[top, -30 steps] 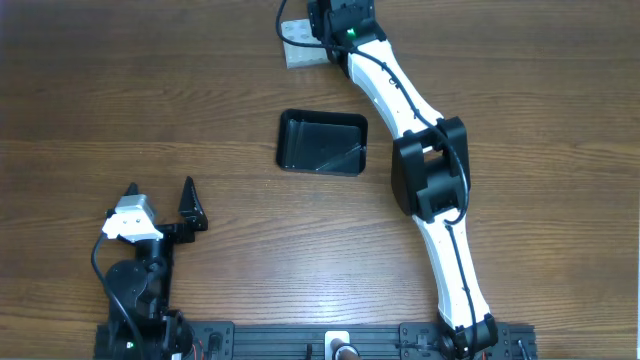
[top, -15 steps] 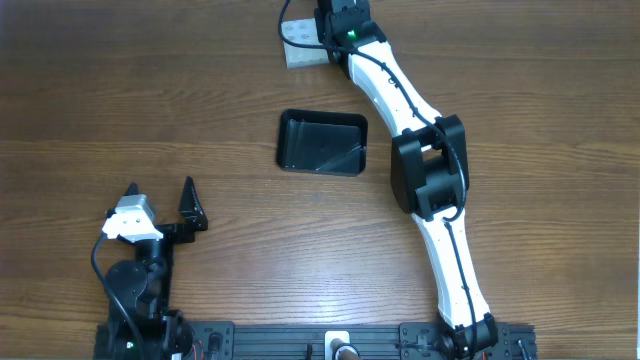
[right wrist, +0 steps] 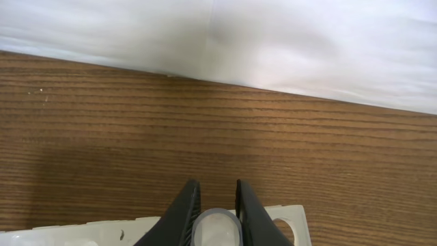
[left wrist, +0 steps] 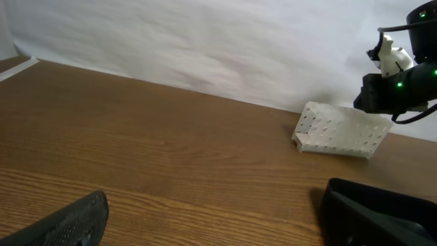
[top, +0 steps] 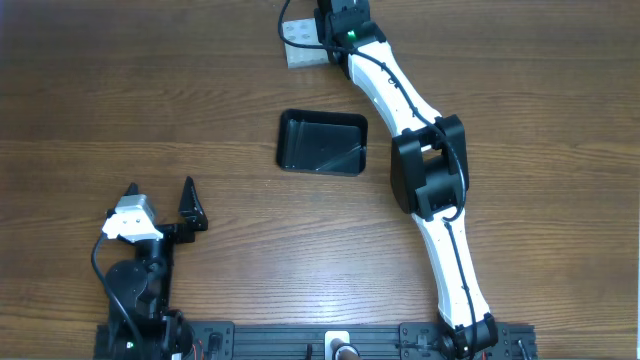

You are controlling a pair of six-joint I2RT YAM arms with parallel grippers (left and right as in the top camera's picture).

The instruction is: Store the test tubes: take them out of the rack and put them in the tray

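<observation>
The right gripper (right wrist: 216,184) stands over the white rack (top: 298,52) at the tabletop's (top: 120,90) far edge, its fingers clenched on a test tube (right wrist: 217,227) seated in the rack. The black tray (top: 284,150) lies nearer, beside the right arm. The left gripper (top: 160,187) sits well apart, fingers spread.

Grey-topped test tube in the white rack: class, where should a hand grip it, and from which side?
Grip the grey-topped test tube at its exposed round top, coming down from above. The white perforated plastic rack hides its body, leaving only the top free; the right hand is lined up there.
</observation>
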